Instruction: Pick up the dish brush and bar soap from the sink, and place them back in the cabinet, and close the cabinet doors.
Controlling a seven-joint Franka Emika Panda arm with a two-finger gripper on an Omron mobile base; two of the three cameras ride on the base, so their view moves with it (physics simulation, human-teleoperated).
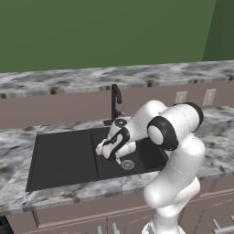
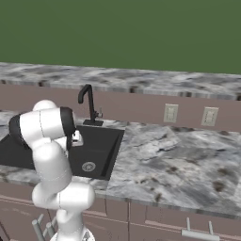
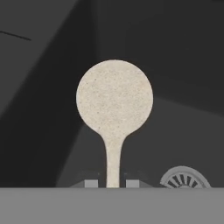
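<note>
Clenched on the thin handle of the one dish brush (image 3: pixel 114 113), the claw (image 3: pixel 113 183) hangs over the sink (image 1: pixel 64 157), with one light grey fingertip (image 3: pixel 90 183) on each side of the handle. The brush's long axis runs straight away from the claw, round head at the far end. Just beside the claw lies the sink's single round drain (image 3: pixel 184 177). Beyond it, at the sink's back edge, one black faucet (image 1: pixel 116 101) stands on the marbled bench (image 2: pixel 164 160).

Cream dish brush (image 3: pixel 114 103), black sink (image 3: pixel 183 65)
</note>
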